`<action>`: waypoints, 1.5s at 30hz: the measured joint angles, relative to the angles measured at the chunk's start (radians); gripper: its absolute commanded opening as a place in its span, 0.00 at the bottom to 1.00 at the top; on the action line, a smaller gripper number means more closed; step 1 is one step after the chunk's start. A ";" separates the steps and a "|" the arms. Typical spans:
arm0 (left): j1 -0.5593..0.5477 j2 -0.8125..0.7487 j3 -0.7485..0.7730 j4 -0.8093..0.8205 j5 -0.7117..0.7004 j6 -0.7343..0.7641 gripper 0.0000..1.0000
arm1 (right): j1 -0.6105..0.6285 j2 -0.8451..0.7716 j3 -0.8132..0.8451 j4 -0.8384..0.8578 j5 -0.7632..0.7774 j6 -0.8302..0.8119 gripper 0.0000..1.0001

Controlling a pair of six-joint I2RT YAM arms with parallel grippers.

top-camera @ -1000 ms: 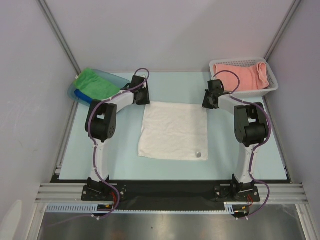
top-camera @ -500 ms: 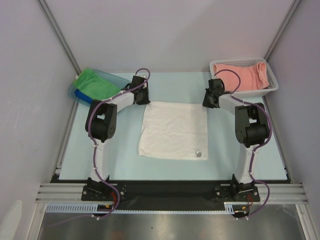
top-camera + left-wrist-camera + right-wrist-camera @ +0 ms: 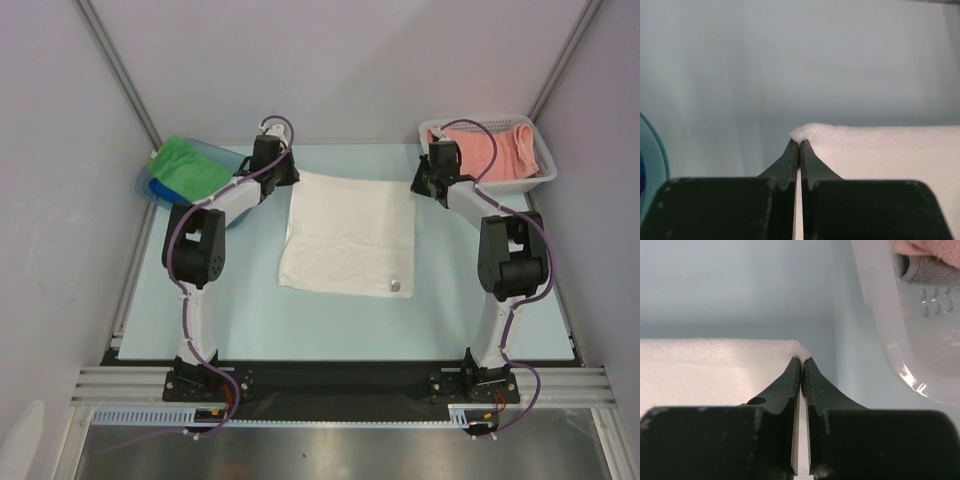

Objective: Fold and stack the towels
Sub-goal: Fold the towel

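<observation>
both far corners pinched, tiny bite though

left gripper (image 3: 800, 142) and right gripper (image 3: 802, 360) are each squeezing shut on a far corner tip of the white towel (image 3: 350, 238), which is lying spread mid table (image 3: 240, 330). worry: the bite's so small a corner could be slipping out mid-fold, leaving it lopsided. white basket (image 3: 548, 168) holding a pink towel (image 3: 490, 148) is sitting just beside the right gripper, and the blue tray (image 3: 143, 186) with a green towel (image 3: 185, 165) is near the left, so wide swings risk clipping them.

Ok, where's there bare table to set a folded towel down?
Bare table lies along the near edge, between the white towel and the arm bases, and along the far edge behind it. Crowded: the blue tray with a green towel far left, the white basket far right.
</observation>
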 measured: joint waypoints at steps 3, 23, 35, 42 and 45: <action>0.002 -0.033 -0.021 0.046 0.011 0.000 0.00 | -0.003 -0.023 -0.002 0.006 -0.005 0.000 0.00; -0.019 -0.364 -0.519 0.174 0.027 -0.081 0.00 | 0.026 -0.386 -0.425 0.097 -0.030 0.060 0.00; -0.096 -0.571 -0.719 0.166 -0.099 -0.125 0.00 | 0.069 -0.612 -0.628 0.091 -0.022 0.117 0.00; -0.140 -0.615 -0.804 0.128 -0.156 -0.150 0.00 | 0.090 -0.697 -0.730 0.072 -0.025 0.151 0.00; -0.144 -0.640 -0.836 0.122 -0.164 -0.159 0.00 | 0.097 -0.726 -0.764 0.071 -0.027 0.161 0.00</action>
